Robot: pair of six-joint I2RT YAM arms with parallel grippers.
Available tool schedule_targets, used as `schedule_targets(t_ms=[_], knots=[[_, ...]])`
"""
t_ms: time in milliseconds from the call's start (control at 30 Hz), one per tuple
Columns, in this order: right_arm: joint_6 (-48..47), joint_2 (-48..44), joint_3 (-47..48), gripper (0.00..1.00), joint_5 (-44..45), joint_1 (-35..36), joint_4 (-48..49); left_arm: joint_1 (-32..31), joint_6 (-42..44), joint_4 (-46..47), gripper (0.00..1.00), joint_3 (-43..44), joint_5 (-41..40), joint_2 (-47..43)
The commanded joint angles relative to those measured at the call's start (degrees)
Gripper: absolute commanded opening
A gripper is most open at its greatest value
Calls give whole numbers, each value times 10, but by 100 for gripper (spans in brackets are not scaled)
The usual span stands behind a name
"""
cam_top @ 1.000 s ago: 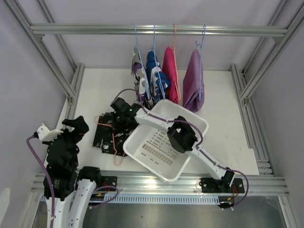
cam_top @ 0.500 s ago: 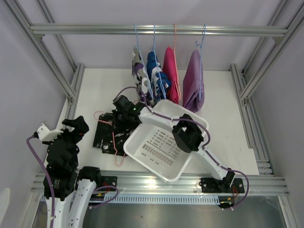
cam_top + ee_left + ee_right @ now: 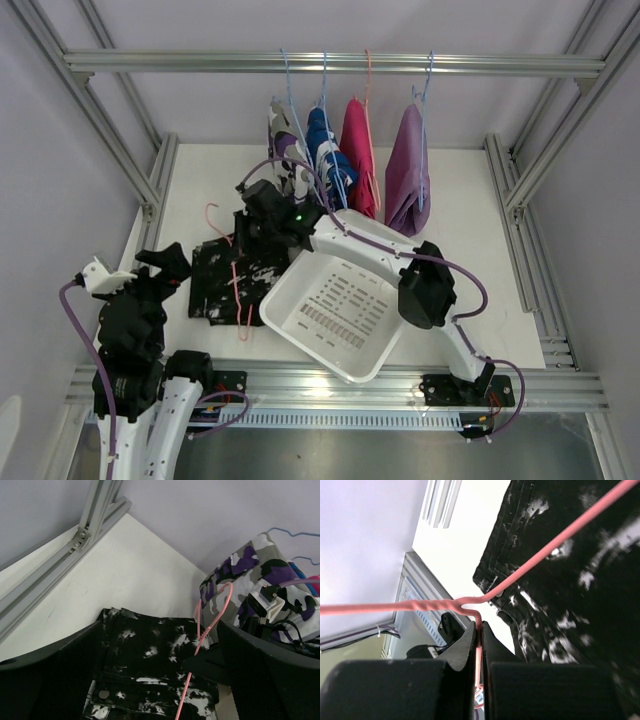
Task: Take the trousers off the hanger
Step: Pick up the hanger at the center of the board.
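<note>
Left arm is sitting folded over its base at the near left. The left pincer (image 3: pixel 130 270) is standing wide open, holding nothing. Right arm is reaching far forward and leftward. The right pincer (image 3: pixel 479 630) is clamping tight on the pink hanger (image 3: pixel 545 550) wire.

Soft, even light fills the cage from above, bright on the white table (image 3: pixel 190 190), with only faint shadows and no harsh glare. The overhead view is sharp throughout. Up close, the right fingers (image 3: pixel 462 650) and the pink hanger wire (image 3: pixel 570 532) look blurred, and the left fingers (image 3: pixel 50 680) are dark, murky shapes, out of focus
</note>
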Motion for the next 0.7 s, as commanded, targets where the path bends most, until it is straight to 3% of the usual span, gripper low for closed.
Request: schedule_targets(t_ms=[0,467,667], knots=[[-27,-70,10,0,8,4,19,7,23,32,99,-7,44,-9],[-94,-133,68,0,4,-7,-69,7,27,76,100,-10,180,45],[-114,-168,68,0,-1,-10,-89,7,-9,51,99,67,282,108]])
